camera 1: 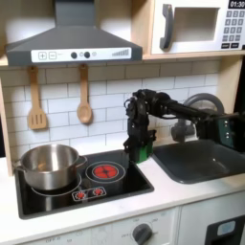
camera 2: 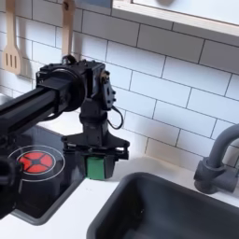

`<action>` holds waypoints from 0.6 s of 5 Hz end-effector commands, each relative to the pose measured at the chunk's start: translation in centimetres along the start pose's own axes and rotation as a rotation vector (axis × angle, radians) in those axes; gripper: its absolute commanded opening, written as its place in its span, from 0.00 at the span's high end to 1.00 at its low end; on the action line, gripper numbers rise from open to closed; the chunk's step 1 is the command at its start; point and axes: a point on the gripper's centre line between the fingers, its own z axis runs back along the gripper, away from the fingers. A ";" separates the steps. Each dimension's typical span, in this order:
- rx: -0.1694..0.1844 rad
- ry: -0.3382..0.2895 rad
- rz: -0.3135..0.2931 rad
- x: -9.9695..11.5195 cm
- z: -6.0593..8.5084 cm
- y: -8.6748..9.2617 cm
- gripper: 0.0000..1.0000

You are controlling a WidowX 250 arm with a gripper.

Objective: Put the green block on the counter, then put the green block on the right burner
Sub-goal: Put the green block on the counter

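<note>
- The jaws [camera 2: 94, 159] are pinching the green block [camera 2: 93, 166], one finger on each side face; in the first exterior view the jaws [camera 1: 141, 148] and the green block [camera 1: 142, 152] show more coarsely.
- The block sits between the jaws and hangs a little below their tips, over the strip of pale worktop [camera 2: 98, 201] that runs between the hob and the sink [camera 2: 163, 210].
- The right burner [camera 1: 103, 171] lies below the jaws and off toward the first exterior view's left; a steel pot [camera 1: 48, 165] stands on the left burner beside it.
- Handling, as a judgement: the cube looks light, rigid and smooth-faced, so it could slide under a loose pinch; flat opposite faces, taken near their middle, look like the surest hold.
- Hard to make out: whether the block's underside touches the worktop or hangs just clear of it, and how far the fingers reach down its hidden faces.
</note>
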 end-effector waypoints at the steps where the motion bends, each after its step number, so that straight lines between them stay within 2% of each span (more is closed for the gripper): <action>1: -0.007 0.010 -0.013 -0.2 -0.4 -0.5 1.00; 2: -0.001 0.013 -0.005 -0.1 -0.3 -0.1 0.00; 3: -0.001 0.012 -0.011 -0.4 0.0 -0.3 0.00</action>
